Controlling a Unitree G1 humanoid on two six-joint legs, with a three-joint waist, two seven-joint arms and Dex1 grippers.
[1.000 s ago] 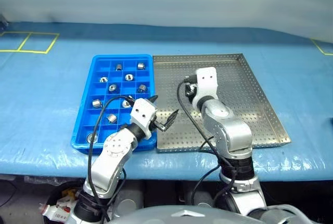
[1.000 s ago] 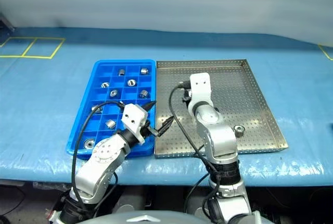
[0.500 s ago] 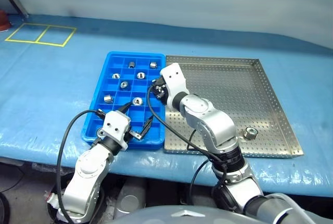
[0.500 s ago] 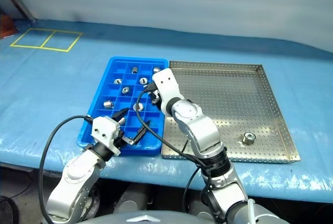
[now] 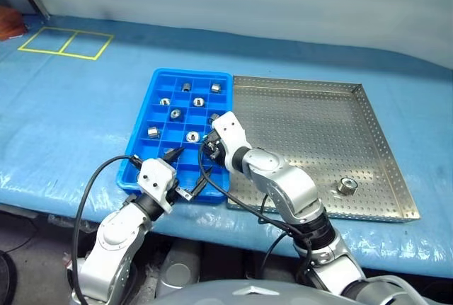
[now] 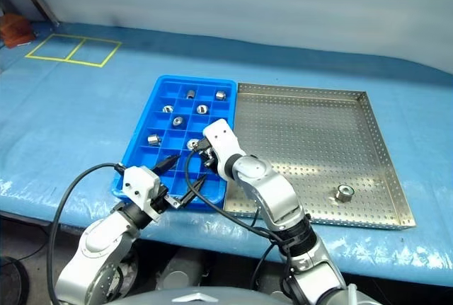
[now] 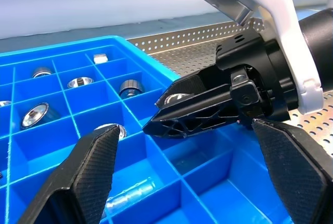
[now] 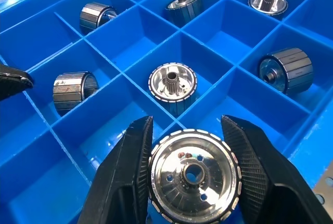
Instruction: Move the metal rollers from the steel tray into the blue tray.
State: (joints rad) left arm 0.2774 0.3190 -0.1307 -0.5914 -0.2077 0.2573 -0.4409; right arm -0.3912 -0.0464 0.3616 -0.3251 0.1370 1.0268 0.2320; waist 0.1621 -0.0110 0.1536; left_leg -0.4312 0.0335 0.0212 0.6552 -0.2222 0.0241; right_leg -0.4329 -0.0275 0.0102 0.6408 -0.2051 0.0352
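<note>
1. Your left end effector [image 6: 173, 180] stands with its fingers wide apart and nothing between them, at the near edge of the blue tray [image 6: 145, 135]. A second ago it hung by the tray's near right corner, at the seam with the steel tray; now it sits further left along that near edge.
2. Just ahead of that end effector, the blue tray's compartments hold eight metal rollers [image 5: 192, 136], one to a cell, in the far and middle rows; two of the near cells around it hold rollers too, partly hidden by it.
3. Your right end effector [image 8: 189, 174] is clamped on a roller [image 8: 194, 170], its face and central hole towards the wrist camera. A second ago this end effector was over the steel tray [image 6: 368, 149]; it has since swung left and now hangs over the blue tray's right column, just above an empty cell.
4. Well to the right of that end effector, one roller [image 6: 344, 194] stands on the steel tray's perforated floor, near its near right corner.
5. Both trays sit side by side, touching, on the table [image 5: 71, 100].
</note>
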